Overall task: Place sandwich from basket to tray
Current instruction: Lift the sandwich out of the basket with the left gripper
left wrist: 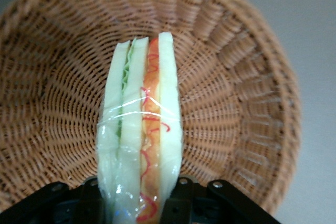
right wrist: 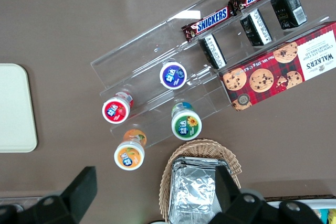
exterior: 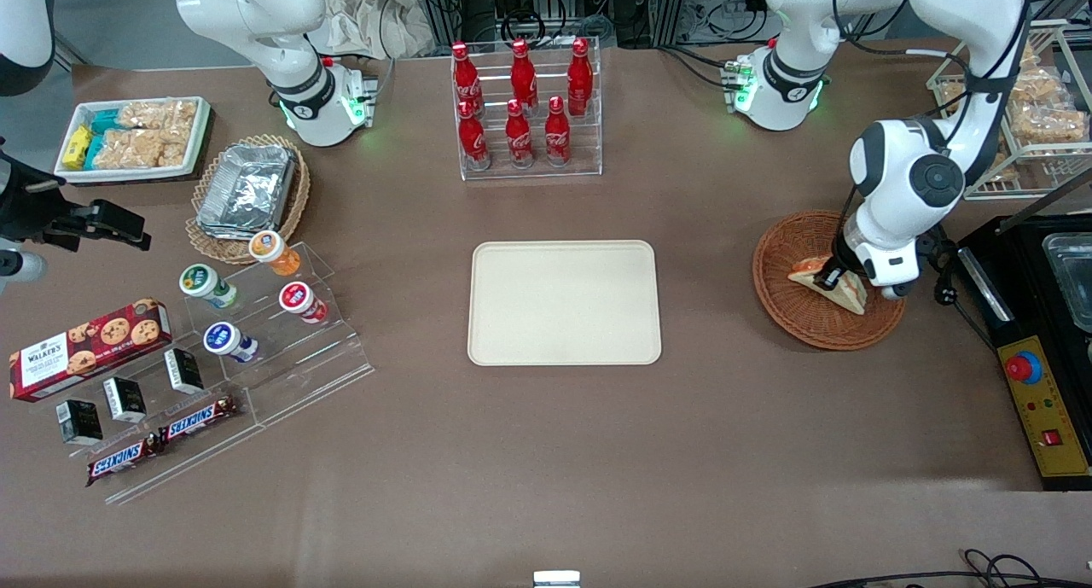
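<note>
With the tool [exterior: 832,278] pinching the sandwich [left wrist: 140,135] over the basket [exterior: 781,264], lift straight clear of the rim before swinging toward the tray [exterior: 565,303], grip kept gentle.

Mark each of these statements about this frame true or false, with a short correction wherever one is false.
1. The left arm's gripper is at the round reddish-brown wicker basket. True.
2. The clear-wrapped triangular white-bread sandwich lies on the cream-beige rectangular plastic tray. False: it is at the basket, between the gripper's fingers.
3. The tray holds nothing. True.
4. The clear rack holds six red bottles. True.
5. The basket lies toward the parked arm's end of the table. False: the working arm's end.
</note>
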Controlling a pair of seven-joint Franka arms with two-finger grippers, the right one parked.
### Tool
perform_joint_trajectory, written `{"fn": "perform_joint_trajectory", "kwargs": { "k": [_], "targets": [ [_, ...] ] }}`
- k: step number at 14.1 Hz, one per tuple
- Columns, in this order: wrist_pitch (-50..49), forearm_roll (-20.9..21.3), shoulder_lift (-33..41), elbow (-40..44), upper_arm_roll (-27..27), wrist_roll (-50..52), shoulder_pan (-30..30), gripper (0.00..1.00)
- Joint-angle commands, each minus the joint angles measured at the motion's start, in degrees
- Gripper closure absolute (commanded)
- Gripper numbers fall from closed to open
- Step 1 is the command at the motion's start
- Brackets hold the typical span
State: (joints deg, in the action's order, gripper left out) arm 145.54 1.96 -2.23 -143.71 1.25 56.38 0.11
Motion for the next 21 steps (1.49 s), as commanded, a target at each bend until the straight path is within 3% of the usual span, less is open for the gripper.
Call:
{"fn": "perform_joint_trajectory", "kwargs": {
  "k": [1, 3, 8, 12, 18, 21],
  "targets": [
    [-10.1, 0.1, 8.6, 2.2, 1.2, 0.0, -1.0, 1.0],
    [-17.5, 0.1, 10.1, 7.4, 3.5, 0.0, -1.7, 1.0],
    [-42.8, -1.5, 5.1, 31.4, 6.1, -4.5, -5.3, 1.0],
    [-43.0, -5.9, 4.7, 34.0, 6.3, -20.8, -12.3, 1.0],
    [-38.4, -5.8, 1.3, 34.4, 6.3, -23.2, -23.6, 1.0],
    [-33.8, -5.9, -2.8, 33.9, 6.4, -23.4, -26.5, 1.0]
  ]
}}
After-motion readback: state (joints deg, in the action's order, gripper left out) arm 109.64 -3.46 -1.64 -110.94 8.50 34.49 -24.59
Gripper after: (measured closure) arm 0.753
